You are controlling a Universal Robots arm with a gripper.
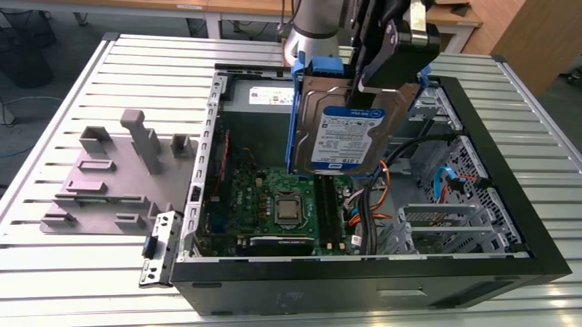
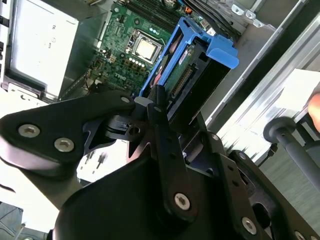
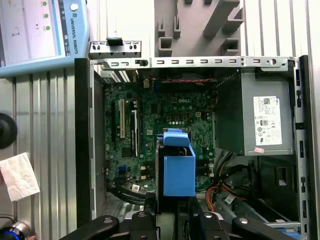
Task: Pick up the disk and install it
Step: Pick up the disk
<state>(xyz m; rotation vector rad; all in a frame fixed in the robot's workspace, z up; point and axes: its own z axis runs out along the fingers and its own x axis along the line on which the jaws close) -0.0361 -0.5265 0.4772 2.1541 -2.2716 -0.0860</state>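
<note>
The disk [image 1: 350,139], a silver drive with a white-and-blue label in a blue caddy, hangs upright above the open computer case [image 1: 364,272]. My gripper [image 1: 386,82] is shut on its upper end. In the second wrist view the gripper's fingers [image 2: 159,107] clamp the end of the disk [image 2: 186,75], whose blue caddy [image 2: 212,45] points down at the motherboard [image 2: 135,50]. In the first wrist view the disk [image 3: 179,167] shows end-on over the board, just beyond the gripper [image 3: 175,212].
Inside the case are the motherboard [image 1: 282,197], a grey power-supply box [image 3: 255,120], orange and blue cables [image 1: 446,180] and a metal drive cage [image 1: 454,225]. A grey fixture [image 1: 118,170] lies on the slatted table at the exterior view's left, with a metal bracket [image 1: 159,248] by the case corner.
</note>
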